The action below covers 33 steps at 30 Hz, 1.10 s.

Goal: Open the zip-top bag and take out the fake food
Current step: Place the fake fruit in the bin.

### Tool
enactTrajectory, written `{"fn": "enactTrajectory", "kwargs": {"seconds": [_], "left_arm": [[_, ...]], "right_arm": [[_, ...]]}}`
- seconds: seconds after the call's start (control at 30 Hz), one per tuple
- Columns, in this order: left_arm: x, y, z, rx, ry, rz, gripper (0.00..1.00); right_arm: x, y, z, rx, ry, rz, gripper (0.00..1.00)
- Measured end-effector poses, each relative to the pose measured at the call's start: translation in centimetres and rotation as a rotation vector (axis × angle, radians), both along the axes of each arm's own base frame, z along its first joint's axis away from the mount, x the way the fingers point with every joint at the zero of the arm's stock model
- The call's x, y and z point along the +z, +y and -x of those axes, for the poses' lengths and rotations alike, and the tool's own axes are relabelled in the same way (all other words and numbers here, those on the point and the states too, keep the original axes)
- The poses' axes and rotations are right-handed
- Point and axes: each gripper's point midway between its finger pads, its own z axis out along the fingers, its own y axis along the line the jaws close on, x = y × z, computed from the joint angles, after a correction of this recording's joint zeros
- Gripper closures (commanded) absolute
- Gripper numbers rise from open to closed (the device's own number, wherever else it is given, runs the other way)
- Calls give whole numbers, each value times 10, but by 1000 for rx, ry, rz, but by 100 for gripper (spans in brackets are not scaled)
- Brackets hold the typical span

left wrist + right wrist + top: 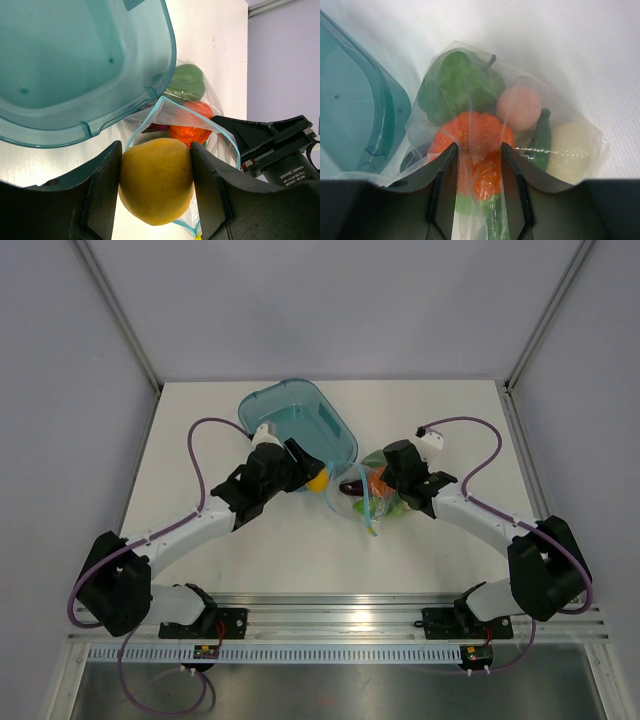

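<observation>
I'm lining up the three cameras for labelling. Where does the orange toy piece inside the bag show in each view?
Top external: orange piece just right of centre, inside the zip-top bag.
Left wrist: right of centre, behind the lemon held by the left gripper.
Right wrist: low centre, between the jaws of the right gripper.
Shared landmark: teal tub, in all three.

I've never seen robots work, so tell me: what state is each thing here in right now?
zip-top bag: mouth open, lying on the table.
lemon: at the bag's mouth, clamped.
green pepper: inside the bag.
orange piece: inside the bag.
teal tub: uncovered, nothing visible inside.
left gripper: closed on the lemon.
right gripper: closed on the zip-top bag.
</observation>
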Motion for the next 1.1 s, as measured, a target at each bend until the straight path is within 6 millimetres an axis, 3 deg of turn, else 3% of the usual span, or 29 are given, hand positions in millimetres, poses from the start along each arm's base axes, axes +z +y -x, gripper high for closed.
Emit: {"fn": "enactTrajectory", "kwargs": {"seconds": [0.63,1.1], "left_arm": [[26,21,-20,59,-23,31,78],[18,27,-59,121,3,11,79]], "right_arm": [[1,-2,3,0,4,3,55],[1,-4,5,1,5,4,54]]}}
